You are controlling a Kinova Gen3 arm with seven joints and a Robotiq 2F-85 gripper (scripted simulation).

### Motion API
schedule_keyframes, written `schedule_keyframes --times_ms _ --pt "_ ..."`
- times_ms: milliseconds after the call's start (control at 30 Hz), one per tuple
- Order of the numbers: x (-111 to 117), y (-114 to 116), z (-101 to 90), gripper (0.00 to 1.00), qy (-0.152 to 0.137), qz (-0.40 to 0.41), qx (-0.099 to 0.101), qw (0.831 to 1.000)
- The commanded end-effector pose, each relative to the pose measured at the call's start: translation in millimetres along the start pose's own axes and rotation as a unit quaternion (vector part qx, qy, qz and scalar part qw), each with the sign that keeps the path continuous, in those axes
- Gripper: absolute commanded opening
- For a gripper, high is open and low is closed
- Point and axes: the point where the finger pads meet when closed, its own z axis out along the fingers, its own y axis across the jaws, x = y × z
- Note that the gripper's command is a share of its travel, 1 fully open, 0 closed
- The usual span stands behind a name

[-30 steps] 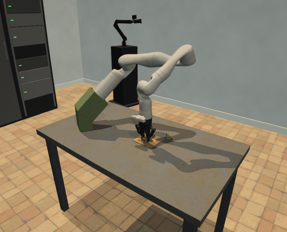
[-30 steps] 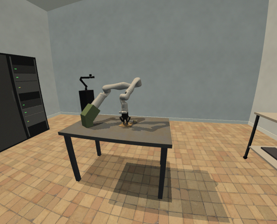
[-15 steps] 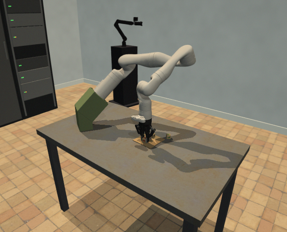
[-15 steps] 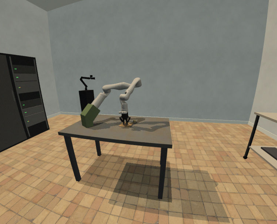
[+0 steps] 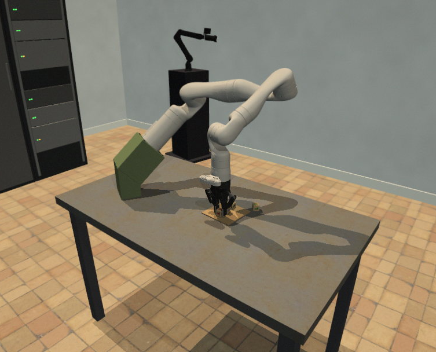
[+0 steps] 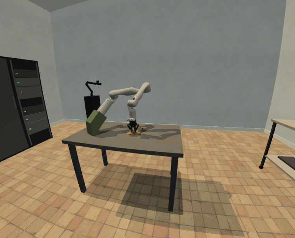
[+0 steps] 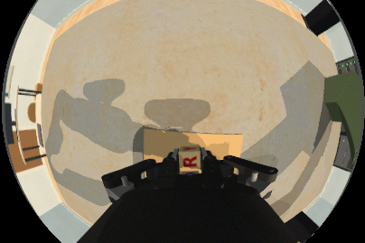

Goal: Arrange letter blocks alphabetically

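My gripper [image 5: 220, 212] [image 6: 133, 132] [image 7: 190, 154] is shut on a pale block with a red R [image 7: 190, 161], low at the mat; whether the block touches the mat cannot be told. The R looks turned sideways in the wrist view. The thin tan mat [image 5: 230, 220] [image 7: 232, 144] lies flat on the table. Another block [image 5: 233, 205] stands on the mat just behind the fingers. A further block beside it is mostly hidden by the near finger. A yellow-green block [image 5: 256, 206] [image 6: 143, 128] lies off the mat, beyond its right corner in the top view. Letters on these blocks are unreadable.
The grey table [image 5: 165, 234] [image 6: 157, 146] carries the mat. The green robot base [image 5: 134, 174] [image 6: 93, 125] stands at the table's left end. The fingers are very close to the blocks on the mat. Arm shadows fall across the mat and table.
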Motion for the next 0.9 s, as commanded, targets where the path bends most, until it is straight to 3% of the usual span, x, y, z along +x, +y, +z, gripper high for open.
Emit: schedule_keyframes --times_ms 0,867 --pt "0.4 -0.5 -0.6 0.21 0.000 0.000 0.001 1.000" --pt "0.4 -0.5 3.1 0.21 0.000 0.000 0.001 1.000"
